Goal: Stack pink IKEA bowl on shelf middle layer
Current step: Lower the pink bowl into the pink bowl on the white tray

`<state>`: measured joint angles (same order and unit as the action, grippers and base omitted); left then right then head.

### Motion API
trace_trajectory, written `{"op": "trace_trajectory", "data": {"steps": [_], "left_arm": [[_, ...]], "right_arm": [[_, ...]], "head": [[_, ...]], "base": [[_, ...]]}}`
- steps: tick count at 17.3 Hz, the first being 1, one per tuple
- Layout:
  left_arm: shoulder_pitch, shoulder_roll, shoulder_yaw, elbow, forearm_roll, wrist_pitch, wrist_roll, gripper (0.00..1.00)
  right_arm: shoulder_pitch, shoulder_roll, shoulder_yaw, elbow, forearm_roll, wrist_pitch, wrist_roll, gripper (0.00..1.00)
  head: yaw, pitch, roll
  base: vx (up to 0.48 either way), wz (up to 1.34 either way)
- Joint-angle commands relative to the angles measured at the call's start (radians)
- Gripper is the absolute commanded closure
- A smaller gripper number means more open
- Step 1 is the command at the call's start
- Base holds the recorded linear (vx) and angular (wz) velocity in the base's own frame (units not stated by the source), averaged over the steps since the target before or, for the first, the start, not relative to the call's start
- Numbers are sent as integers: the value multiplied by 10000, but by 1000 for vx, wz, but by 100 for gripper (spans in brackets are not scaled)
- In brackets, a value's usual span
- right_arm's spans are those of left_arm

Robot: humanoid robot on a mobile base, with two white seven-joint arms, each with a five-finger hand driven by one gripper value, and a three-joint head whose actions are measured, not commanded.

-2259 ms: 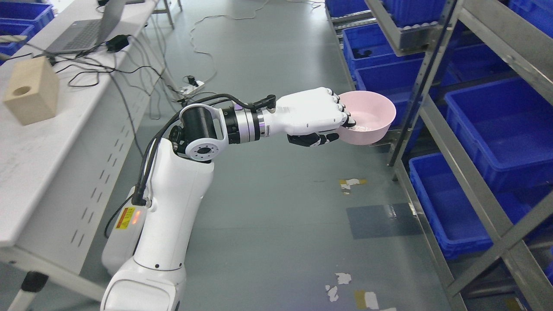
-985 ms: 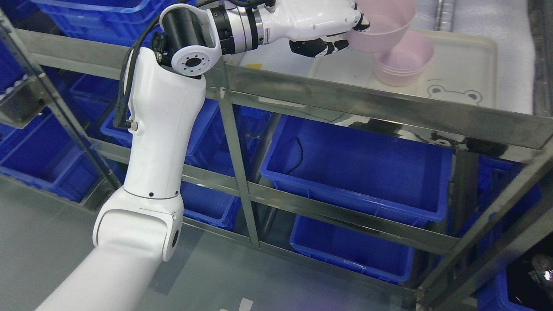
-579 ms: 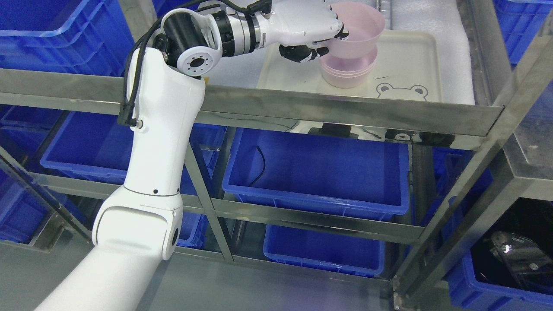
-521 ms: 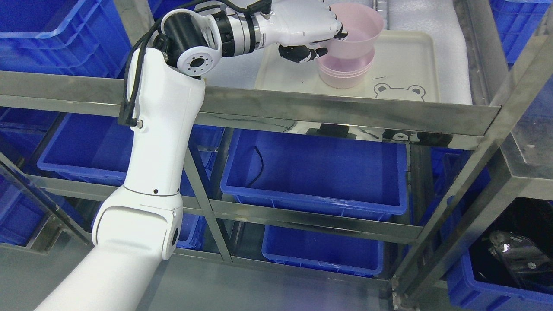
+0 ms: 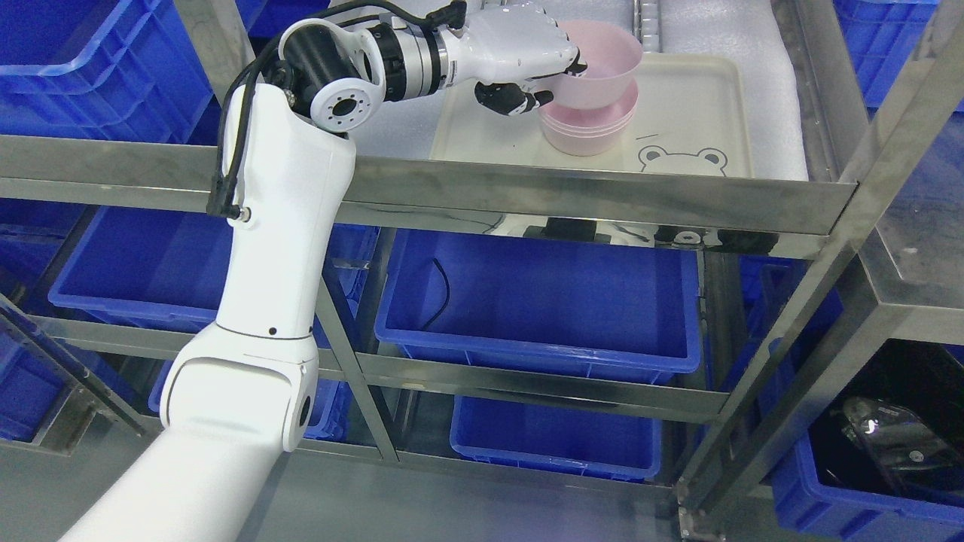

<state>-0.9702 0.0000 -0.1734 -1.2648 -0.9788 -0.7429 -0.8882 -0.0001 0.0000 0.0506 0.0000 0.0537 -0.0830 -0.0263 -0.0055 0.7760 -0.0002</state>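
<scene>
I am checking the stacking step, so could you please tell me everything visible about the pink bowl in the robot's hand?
The pink bowl is plain, round and smooth, plastic by its look, upright with its mouth open upward. The left hand grips its left rim, fingers over the edge and thumb below. Its base sits partly in the stack of pink bowls on the cream tray, not fully nested.

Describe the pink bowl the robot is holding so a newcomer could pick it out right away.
Find the cream tray with the bear face on the steel shelf. Near its middle stands a stack of pink bowls. The held bowl is the topmost one, sitting high in the stack; alone among them, its rim is gripped by the white left hand.
</scene>
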Motion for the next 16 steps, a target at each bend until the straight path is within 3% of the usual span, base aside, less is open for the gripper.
{"op": "trace_trajectory", "data": {"steps": [1, 13, 16], "left_arm": [[38, 175, -106, 161, -106, 20, -15, 96], [53, 261, -91, 575, -766, 97, 61, 94], [-23, 175, -15, 805, -751, 97, 123, 84]], "right_arm": [[231, -175, 0, -175, 0, 1, 2, 0], [231, -175, 0, -175, 0, 1, 2, 0], [231, -175, 0, -175, 0, 1, 2, 0]], "head": [[0, 0, 0], [0, 0, 0], [0, -1, 0]], "base": [[2, -56], [8, -42], [-3, 7]]}}
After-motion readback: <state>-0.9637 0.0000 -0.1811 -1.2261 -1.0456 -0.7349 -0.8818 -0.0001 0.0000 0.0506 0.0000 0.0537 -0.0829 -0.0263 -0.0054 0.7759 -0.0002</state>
